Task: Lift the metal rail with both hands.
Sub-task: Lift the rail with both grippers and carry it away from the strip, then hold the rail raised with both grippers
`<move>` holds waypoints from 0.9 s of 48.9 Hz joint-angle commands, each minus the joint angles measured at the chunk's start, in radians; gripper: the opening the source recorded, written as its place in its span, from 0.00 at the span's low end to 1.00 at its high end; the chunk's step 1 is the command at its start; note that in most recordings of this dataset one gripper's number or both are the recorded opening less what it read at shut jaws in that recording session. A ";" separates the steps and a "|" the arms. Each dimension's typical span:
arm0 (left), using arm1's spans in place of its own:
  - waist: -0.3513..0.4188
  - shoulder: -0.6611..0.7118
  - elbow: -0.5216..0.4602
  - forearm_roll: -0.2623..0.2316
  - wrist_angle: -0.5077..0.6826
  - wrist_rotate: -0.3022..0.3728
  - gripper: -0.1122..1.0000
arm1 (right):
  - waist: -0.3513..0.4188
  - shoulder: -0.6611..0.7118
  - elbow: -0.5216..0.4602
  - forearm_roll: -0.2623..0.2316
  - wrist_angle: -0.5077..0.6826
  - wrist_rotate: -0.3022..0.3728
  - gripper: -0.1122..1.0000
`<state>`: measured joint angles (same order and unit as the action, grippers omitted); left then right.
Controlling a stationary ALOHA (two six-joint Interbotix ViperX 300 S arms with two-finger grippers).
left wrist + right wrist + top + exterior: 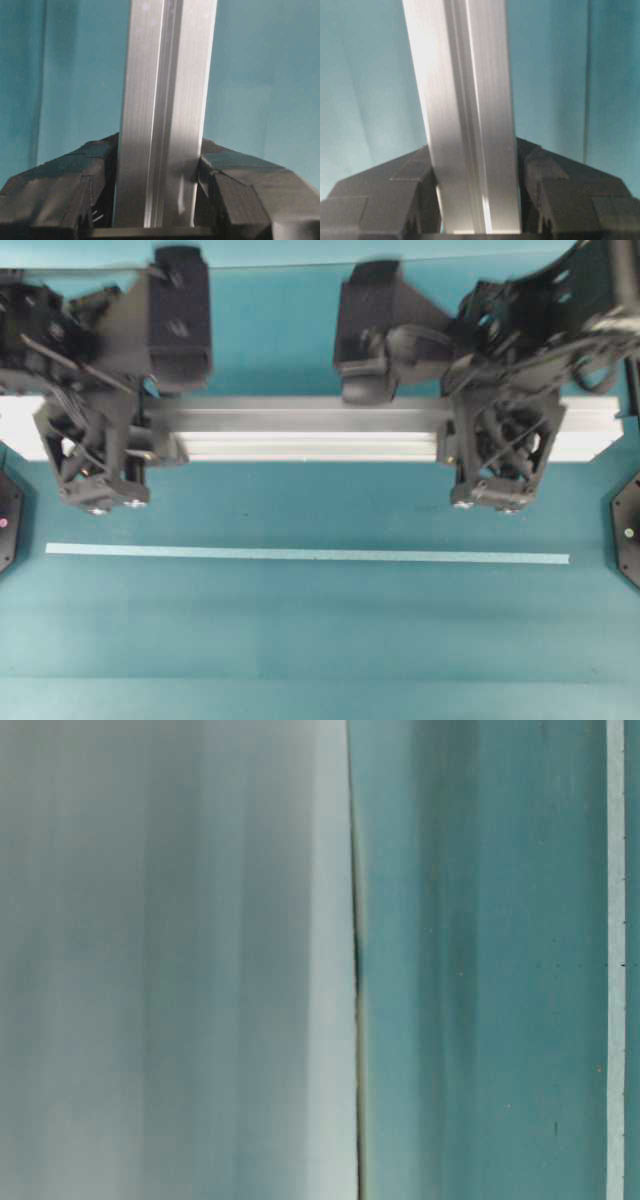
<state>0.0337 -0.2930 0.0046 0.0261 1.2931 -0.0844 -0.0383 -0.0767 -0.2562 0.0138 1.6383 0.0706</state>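
Note:
The metal rail (300,430) is a long grooved silver bar lying crosswise in the overhead view, and it looks raised above the teal table. My left gripper (95,445) is shut on it near its left end. My right gripper (497,445) is shut on it near its right end. In the left wrist view the rail (165,75) runs up from between the black fingers (235,180) of the left gripper (159,167), which press on both its sides. The right wrist view shows the same: the rail (462,75) is clamped in the right gripper (475,162).
A thin pale teal strip (300,554) lies flat on the table in front of the rail, also seen as the strip (615,960). Black round bases (628,530) sit at both side edges. A blurred pale grey mass (170,960) fills the left half of the table-level view.

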 commanded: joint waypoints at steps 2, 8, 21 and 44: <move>0.008 0.011 -0.075 0.002 0.008 0.002 0.45 | 0.003 -0.006 -0.049 0.002 -0.017 0.020 0.45; 0.015 0.025 -0.100 0.002 0.025 0.008 0.45 | -0.003 -0.009 -0.051 0.002 -0.017 0.020 0.45; 0.017 0.025 -0.103 0.002 0.025 0.009 0.45 | -0.005 -0.006 -0.044 0.002 -0.017 0.020 0.45; 0.017 0.029 -0.084 0.002 0.025 0.011 0.45 | -0.005 0.000 -0.006 -0.011 -0.023 0.018 0.45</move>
<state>0.0476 -0.2592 -0.0598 0.0261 1.3392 -0.0706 -0.0460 -0.0798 -0.2608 0.0061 1.6383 0.0721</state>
